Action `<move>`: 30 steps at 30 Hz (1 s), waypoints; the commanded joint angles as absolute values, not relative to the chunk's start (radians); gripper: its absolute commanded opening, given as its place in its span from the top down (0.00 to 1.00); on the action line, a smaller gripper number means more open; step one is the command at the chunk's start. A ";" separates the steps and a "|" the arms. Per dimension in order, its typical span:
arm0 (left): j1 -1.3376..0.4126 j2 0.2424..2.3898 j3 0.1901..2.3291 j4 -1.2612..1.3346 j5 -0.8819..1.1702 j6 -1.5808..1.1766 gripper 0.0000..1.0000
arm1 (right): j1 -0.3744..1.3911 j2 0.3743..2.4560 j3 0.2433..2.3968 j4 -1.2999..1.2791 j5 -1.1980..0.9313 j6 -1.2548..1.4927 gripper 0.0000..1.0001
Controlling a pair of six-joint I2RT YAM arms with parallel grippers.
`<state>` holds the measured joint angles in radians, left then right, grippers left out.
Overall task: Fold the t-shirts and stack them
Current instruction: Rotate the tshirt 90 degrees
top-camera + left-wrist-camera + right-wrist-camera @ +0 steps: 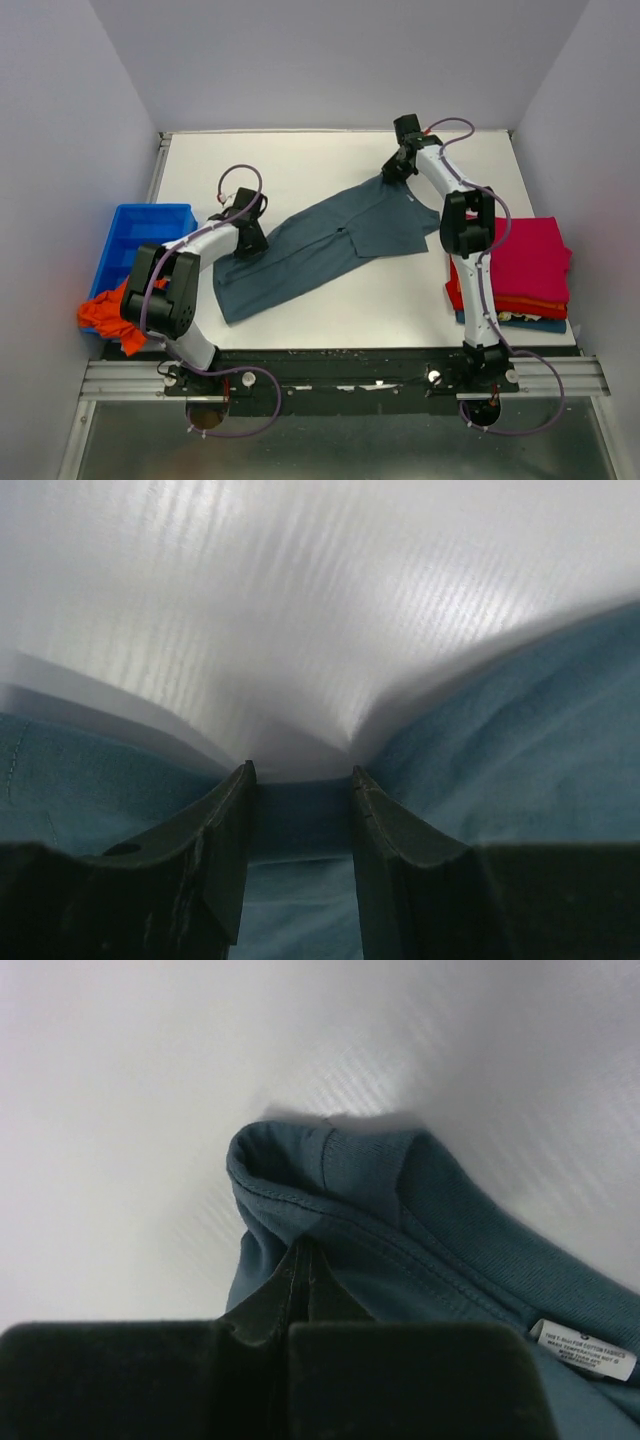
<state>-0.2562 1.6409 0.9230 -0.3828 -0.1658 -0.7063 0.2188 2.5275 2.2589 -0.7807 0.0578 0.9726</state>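
A slate grey-blue t-shirt (pixel 320 245) lies stretched in a slant across the white table, from near left to far right. My left gripper (pixel 250 238) is down at its left edge. In the left wrist view the gripper (pixel 300 775) is open, its fingers straddling the edge of the cloth (pixel 520 740). My right gripper (pixel 393 172) holds the shirt's far end. In the right wrist view it (pixel 305 1248) is shut on the cloth (pixel 400 1230) beside the ribbed collar, and a white label (pixel 585 1350) shows.
A stack of folded t-shirts sits at the right edge, magenta-pink (pixel 530 255) on top of red (pixel 500 300) and others. A blue plastic bin (pixel 150 235) stands at the left, and an orange t-shirt (pixel 100 312) spills over its near end.
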 commanded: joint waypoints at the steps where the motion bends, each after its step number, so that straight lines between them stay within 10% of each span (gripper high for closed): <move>1: -0.345 1.664 0.841 -0.431 -0.049 -0.810 0.53 | 0.281 2.572 2.292 -0.747 0.009 0.954 0.99; 30: -0.891 1.508 0.618 -0.135 -0.017 -1.396 0.49 | 0.348 2.674 2.418 -0.505 -0.075 1.032 0.99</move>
<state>-0.8310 1.5311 0.6704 -0.0364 -0.0452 -1.3182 0.3470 2.6282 2.3909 -0.5533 -0.0189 1.0176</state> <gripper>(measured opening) 0.493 0.011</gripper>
